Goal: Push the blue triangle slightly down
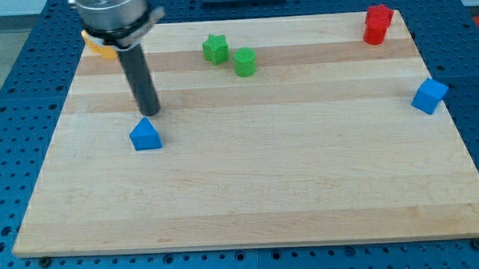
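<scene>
While my tip [151,113] stood touching the far side of the blue triangle [146,135], the next move needed only a short nearward nudge; no fingers fitted.

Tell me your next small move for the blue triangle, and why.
Probably a short push toward the view's bottom. My tip sits just above the blue triangle, close to its top edge and slightly right of its centre, so moving straight down should nudge it; bare board lies below it.
</scene>
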